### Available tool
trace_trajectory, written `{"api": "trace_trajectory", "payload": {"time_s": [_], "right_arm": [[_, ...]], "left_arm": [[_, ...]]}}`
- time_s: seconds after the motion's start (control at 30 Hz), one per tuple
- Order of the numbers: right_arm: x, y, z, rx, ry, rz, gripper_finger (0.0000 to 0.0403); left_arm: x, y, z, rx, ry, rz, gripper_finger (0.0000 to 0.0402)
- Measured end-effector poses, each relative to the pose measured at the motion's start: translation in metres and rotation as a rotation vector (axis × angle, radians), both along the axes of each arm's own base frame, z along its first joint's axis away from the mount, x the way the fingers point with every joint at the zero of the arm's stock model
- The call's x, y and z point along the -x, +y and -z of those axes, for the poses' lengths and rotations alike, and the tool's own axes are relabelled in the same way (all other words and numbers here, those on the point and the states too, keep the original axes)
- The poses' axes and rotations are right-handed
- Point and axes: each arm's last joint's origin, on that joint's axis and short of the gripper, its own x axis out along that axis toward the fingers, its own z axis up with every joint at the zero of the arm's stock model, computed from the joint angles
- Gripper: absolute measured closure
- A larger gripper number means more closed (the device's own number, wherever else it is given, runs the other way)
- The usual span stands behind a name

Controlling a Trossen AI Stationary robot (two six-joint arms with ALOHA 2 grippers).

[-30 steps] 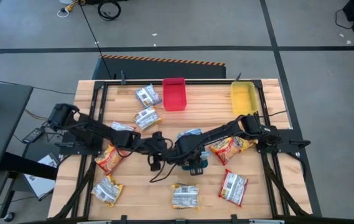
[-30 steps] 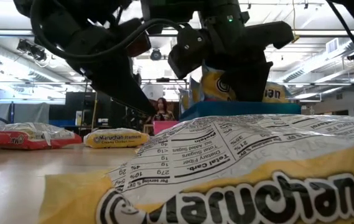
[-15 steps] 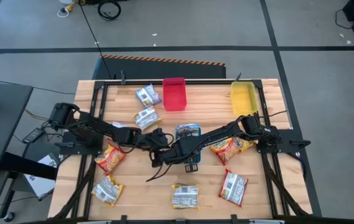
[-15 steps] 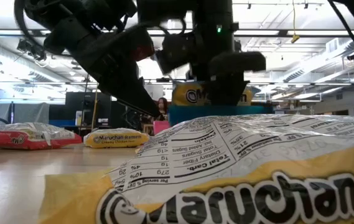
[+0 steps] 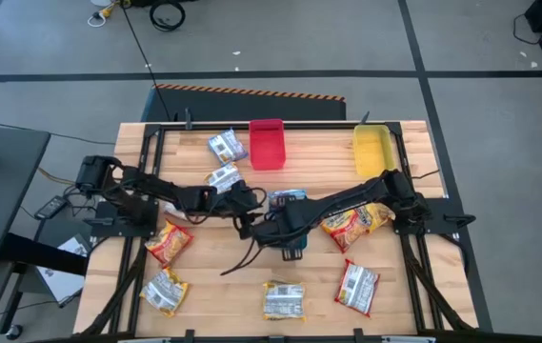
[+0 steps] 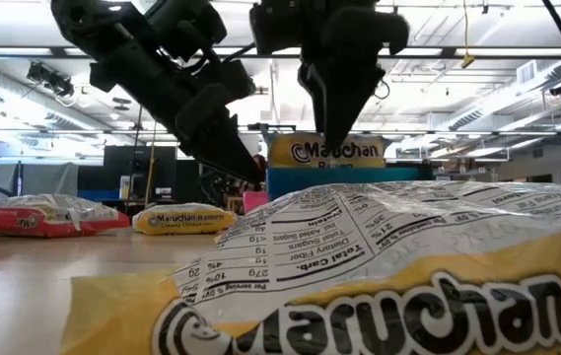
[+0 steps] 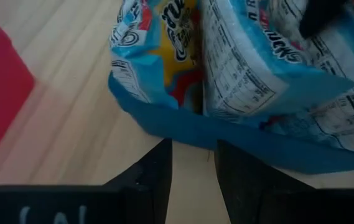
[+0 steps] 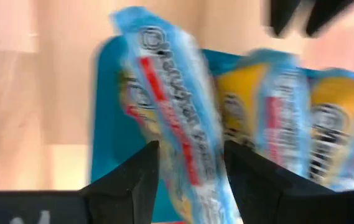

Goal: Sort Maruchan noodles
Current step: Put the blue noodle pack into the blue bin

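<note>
Right tool point(image 8: 186, 180) | over blue tray point(image 8: 105, 124), parted, empty | left tool point(image 7: 192, 174) parted beside tray

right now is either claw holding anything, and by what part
Left claw: nothing. Right claw sits at the top edge of a blue packet in the blue tray; grip cannot be told.

Right end effector point(image 8: 186, 163) apparently released blue packet point(image 8: 167, 106).
</note>
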Motion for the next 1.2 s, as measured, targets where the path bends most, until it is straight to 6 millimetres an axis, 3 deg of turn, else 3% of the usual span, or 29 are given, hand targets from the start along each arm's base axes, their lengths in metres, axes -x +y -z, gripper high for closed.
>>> {"api": "trace_trajectory", "payload": {"time_s": [0.3,0.6,0.8,0.97,1.2], "right_arm": [[0.002,0.002,0.024,-0.072,0.023,-0.046,0.0219],[0.01,0.017,0.025,-0.076,0.065,-0.041,0.0275],[0.014,0.035,0.024,-0.066,0.053,-0.108,0.0272],[0.015,0.043,0.024,-0.062,0.038,-0.166,0.0251],[0.012,0.038,0.024,-0.003,0.002,-0.107,0.0264]], "left_arm": [[-0.004,0.008,-0.006,-0.055,-0.063,-0.033,0.0276],[-0.005,0.064,-0.003,-0.136,-0.072,-0.172,0.0276],[-0.015,0.092,0.02,-0.083,-0.149,-0.202,0.0276],[-0.028,0.09,0.047,-0.017,-0.168,-0.112,0.0276],[-0.035,0.067,0.056,0.005,-0.146,0.008,0.0276]]}}
